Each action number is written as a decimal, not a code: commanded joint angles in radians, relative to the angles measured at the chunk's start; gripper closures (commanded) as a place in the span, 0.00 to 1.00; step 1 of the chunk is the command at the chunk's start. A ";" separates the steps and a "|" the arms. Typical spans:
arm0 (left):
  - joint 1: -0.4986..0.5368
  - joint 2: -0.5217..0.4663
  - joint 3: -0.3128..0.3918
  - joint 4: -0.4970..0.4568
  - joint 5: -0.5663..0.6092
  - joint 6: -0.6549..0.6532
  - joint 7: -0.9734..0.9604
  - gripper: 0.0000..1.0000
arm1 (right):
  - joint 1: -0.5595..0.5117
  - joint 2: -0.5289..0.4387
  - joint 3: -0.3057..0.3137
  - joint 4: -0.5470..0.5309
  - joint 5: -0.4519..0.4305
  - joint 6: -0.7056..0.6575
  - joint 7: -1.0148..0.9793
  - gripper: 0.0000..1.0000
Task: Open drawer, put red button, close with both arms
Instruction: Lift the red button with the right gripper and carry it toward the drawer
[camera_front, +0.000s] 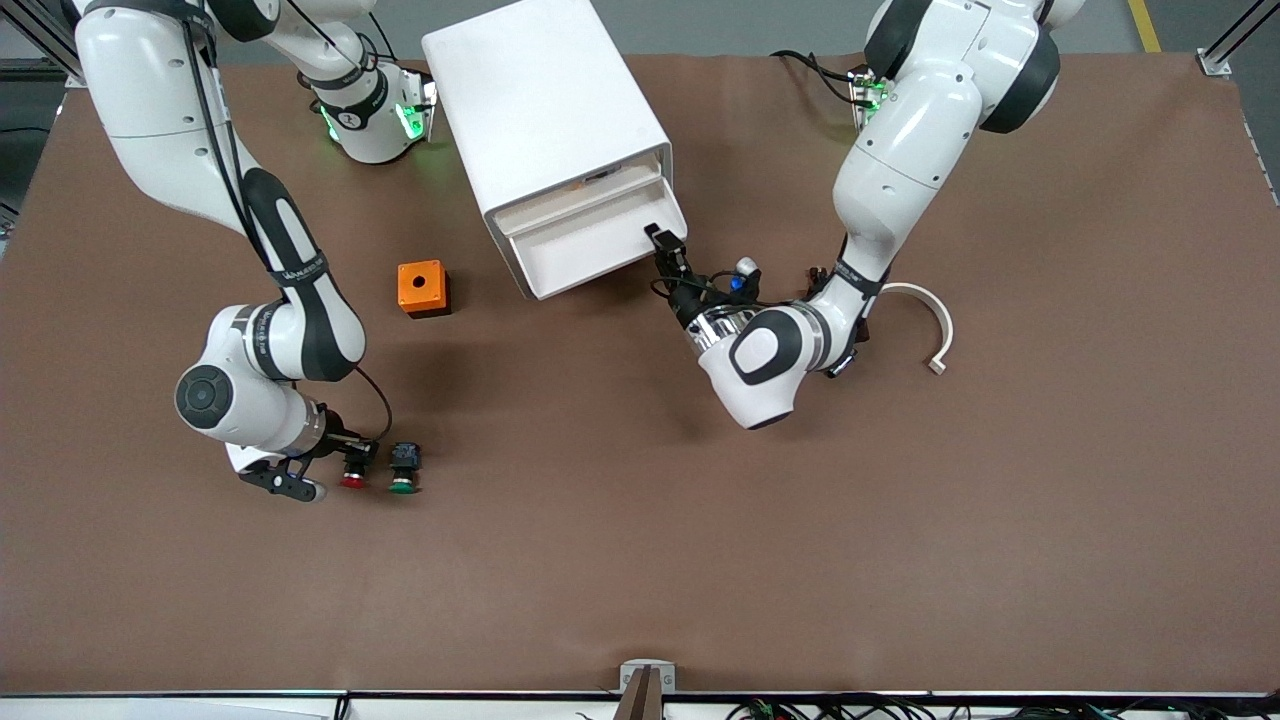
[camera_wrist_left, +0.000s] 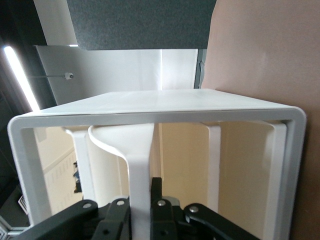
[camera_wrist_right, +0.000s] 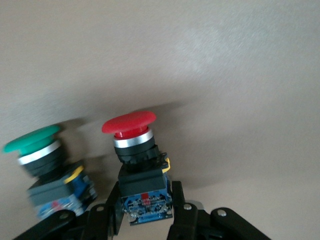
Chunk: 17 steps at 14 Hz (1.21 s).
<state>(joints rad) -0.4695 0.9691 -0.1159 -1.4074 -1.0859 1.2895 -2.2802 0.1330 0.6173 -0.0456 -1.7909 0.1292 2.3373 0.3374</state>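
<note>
red cap, glossy and mushroom-shaped, marks the button (camera_front: 352, 476) now pinched at its black-and-blue body by the right end effector (camera_front: 340, 470), low on the table (camera_front: 640, 560), well nearer the camera than the cabinet (camera_front: 545, 130) and toward the right arm's end. it appears lifted just clear of the brown matte surface, though i cannot tell for sure. the green button (camera_front: 404, 470), identical but for its cap, lies just beside it, so the lift wants to be straight up, without brushing it. an orange box (camera_front: 422, 288) with a round hole on top, blocky and matte, sits between those buttons and the cabinet.

the cabinet is smooth white plastic with rounded corners; its drawer (camera_front: 585, 245) stands pulled out, a shallow bare tray. the left end effector (camera_front: 662, 240) is pressed together on the drawer's thin handle at the corner toward the left arm's end, keeping it open. a curved white strip (camera_front: 928, 315) lies past that arm, apart from the cabinet.

the step in hand looks like the pick-up. next the right arm must carry the button over the drawer, set it inside, and then both arms push it shut.
</note>
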 joint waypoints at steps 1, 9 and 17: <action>0.043 0.011 0.005 0.008 -0.006 -0.010 0.027 0.94 | 0.059 -0.123 0.001 -0.007 0.012 -0.145 0.142 1.00; 0.075 0.025 0.005 0.039 -0.058 0.001 0.047 0.60 | 0.341 -0.379 0.012 -0.015 0.072 -0.369 0.738 1.00; 0.141 0.014 0.005 0.137 -0.115 -0.001 0.380 0.00 | 0.644 -0.415 0.009 -0.135 0.063 -0.176 1.313 1.00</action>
<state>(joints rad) -0.3538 0.9733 -0.1112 -1.3277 -1.1875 1.2983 -2.0065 0.7263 0.2236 -0.0221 -1.8406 0.1823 2.0727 1.5541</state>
